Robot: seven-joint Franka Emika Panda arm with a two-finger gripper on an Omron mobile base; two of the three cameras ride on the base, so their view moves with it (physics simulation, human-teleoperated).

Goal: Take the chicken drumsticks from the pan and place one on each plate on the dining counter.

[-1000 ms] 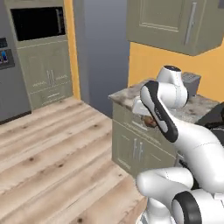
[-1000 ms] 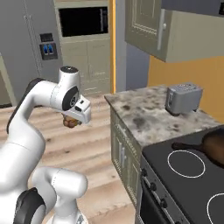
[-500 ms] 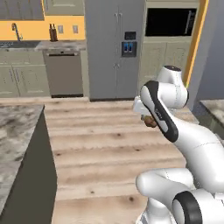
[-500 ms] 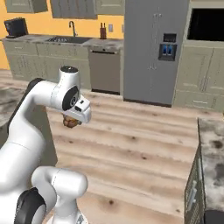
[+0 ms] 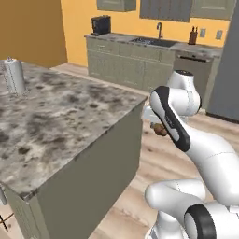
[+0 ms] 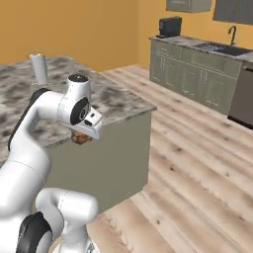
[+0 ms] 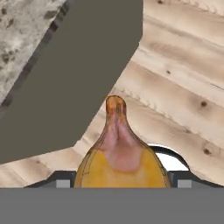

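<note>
yellow kitchen walls back the left base view, where the dining counter (image 5: 65, 116) carries a paper towel roll (image 5: 15, 76); the gripper (image 5: 158, 128) grasps a chicken drumstick (image 5: 160, 129) beside its corner. right base view: drumstick under the hand. hand view: drumstick above plank floor (image 7: 183, 87).

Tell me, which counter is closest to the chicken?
The big marble island right beside the pincer holding the chicken drumstick. The other counter, with the sink, stands far off along the yellow wall.

Mottled polished marble dining counter (image 5: 60, 116), matt plank wood floor (image 7: 183, 87), glossy golden-brown drumstick (image 7: 120, 153)
</note>
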